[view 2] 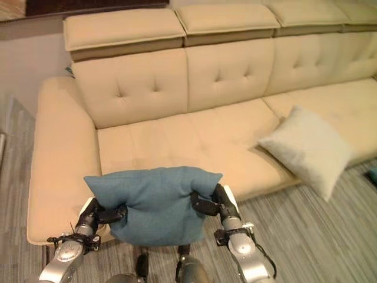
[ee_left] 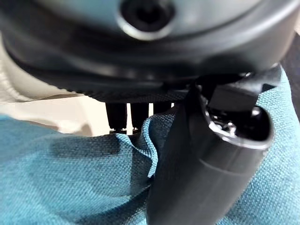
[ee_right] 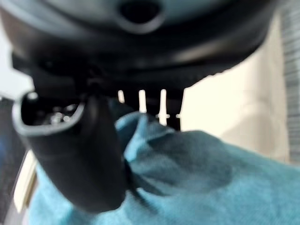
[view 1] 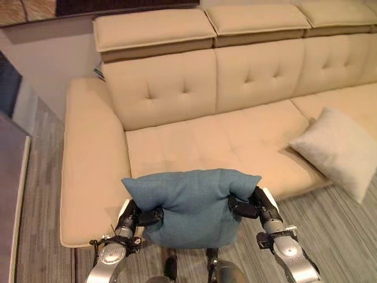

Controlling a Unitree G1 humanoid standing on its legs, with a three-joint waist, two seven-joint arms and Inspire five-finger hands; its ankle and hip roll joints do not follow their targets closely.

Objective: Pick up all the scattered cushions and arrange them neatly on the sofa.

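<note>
Two hands (view 1: 136, 216) (view 1: 252, 204) around blue cushion (view 1: 194, 206)

Floor (view 1: 341, 224): grey wood-grain planks, striped, lower right and along the left edge of the frame
Wall (view 1: 53, 65): pale, plain, upper left, behind the seating
Dark framed panel (view 1: 118, 6): top edge, upper left, partly cut off
Small teal item (view 2: 373, 174): right edge, on the floor, too cropped to identify
</note>
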